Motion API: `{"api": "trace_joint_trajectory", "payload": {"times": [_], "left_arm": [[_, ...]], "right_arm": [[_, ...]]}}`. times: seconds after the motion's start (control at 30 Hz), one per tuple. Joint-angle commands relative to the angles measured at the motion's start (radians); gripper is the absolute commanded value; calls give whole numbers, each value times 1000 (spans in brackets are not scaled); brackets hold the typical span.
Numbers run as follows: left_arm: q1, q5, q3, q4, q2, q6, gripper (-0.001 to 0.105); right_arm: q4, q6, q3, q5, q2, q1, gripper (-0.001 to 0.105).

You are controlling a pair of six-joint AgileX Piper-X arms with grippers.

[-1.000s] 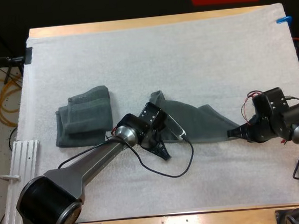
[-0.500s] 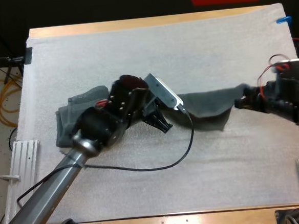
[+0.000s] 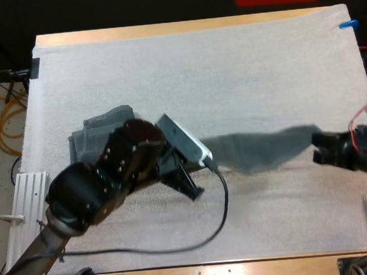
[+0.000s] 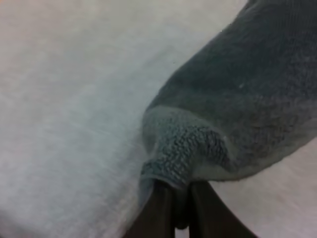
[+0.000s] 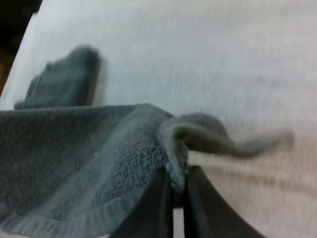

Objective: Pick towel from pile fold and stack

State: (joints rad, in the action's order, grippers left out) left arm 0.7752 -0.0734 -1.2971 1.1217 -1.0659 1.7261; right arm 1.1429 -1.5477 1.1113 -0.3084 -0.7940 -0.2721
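1. The left pincer (image 4: 179,201) was clamped right on a bunched-up corner of the dark grey-green towel (image 3: 260,150). Both black fingers pressed the thick hem from either side, with just a sliver of cloth between them.
2. The right pincer (image 5: 177,186) had the opposite end. A fold of hem was squeezed between its fingers, and a loose tail of cloth flopped out sideways past them.
3. So the towel hung strung between the two pincers. From the high view it looked like one long band running from one to the other, a bit wider near the middle and narrowing toward the right pincer.
4. Honestly couldn't tell whether the towel's underside was brushing the mat (image 3: 229,65) or hanging clear of it. From the left wrist view, the cloth bellied out away from the left pincer, with bare mat beside it.
5. The folded stack (image 3: 101,134) sat on the mat just behind the left pincer, on the side away from the right one. The left arm covered part of it.
6. The stack was well apart from the right pincer. The right wrist view had it as a small dark lump way out beyond the stretched towel.
7. White mat lay under both pincers, and a strip of the wooden worktop (image 3: 163,29) peeked out along the far edge.
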Motion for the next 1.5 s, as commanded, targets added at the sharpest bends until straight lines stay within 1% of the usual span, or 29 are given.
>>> {"api": "trace_joint_trajectory", "payload": {"times": [0.0, 0.07, 0.13, 0.2, 0.3, 0.37, 0.47, 0.53, 0.6, 0.63, 0.7, 0.73, 0.77, 0.83, 0.9, 1.03, 1.1, 1.23, 1.33, 1.43, 1.47], "left_arm": [[28, -4, -6, 22, 18, 35, 0], [67, 10, -6, 46, 31, 66, 0], [106, 43, -6, 83, 40, 104, 0], [130, 48, -6, 111, 42, 142, 0], [138, 58, 19, 102, 42, 170, 0], [124, 98, 59, 64, 42, 174, 0], [76, 115, 145, -43, 39, 174, 0], [15, 115, 220, -158, 24, 158, 0], [-41, 114, 273, -244, -4, 135, 0], [-79, 113, 297, -305, -28, 114, 0], [-131, 101, 324, -386, -72, 72, 0], [-166, 81, 329, -434, -110, 43, 0], [-189, 69, 329, -464, -139, 24, 0], [-248, 16, 329, -546, -223, 1, 0], [-286, -16, 328, -597, -289, -7, 0], [-361, -37, 327, -705, -422, -8, 0], [-387, -47, 327, -751, -470, -8, 0], [-431, -112, 327, -845, -544, -8, 0], [-452, -152, 326, -904, -574, -8, 0], [-460, -155, 324, -937, -587, -8, 1], [-461, -155, 322, -941, -589, -12, 3]], "right_arm": [[42, 6, 3, -21, 26, -1, 0], [88, 26, 3, -45, 54, -1, 0], [136, 55, 3, -61, 79, -1, 0], [173, 65, 3, -63, 91, -1, 0], [193, 67, -22, -41, 90, -1, 0], [164, 71, -60, -1, 78, -1, 0], [54, 88, -153, 48, 36, 1, 0], [-83, 125, -217, 66, -20, 1, 0], [-233, 139, -261, 69, -74, 1, 0], [-312, 149, -280, 69, -123, 1, 0], [-426, 175, -294, 70, -201, 1, 0], [-491, 185, -295, 72, -258, 1, 0], [-525, 187, -295, 72, -297, 1, 0], [-634, 205, -293, 84, -398, 1, 0], [-716, 233, -292, 105, -467, 1, 0], [-863, 294, -292, 132, -611, 1, 0], [-918, 298, -292, 132, -666, 1, 0], [-988, 330, -292, 142, -755, 1, 0], [-998, 355, -290, 176, -795, 1, 0], [-1011, 357, -289, 188, -813, 1, 1], [-1023, 357, -289, 190, -815, 1, 4]]}}
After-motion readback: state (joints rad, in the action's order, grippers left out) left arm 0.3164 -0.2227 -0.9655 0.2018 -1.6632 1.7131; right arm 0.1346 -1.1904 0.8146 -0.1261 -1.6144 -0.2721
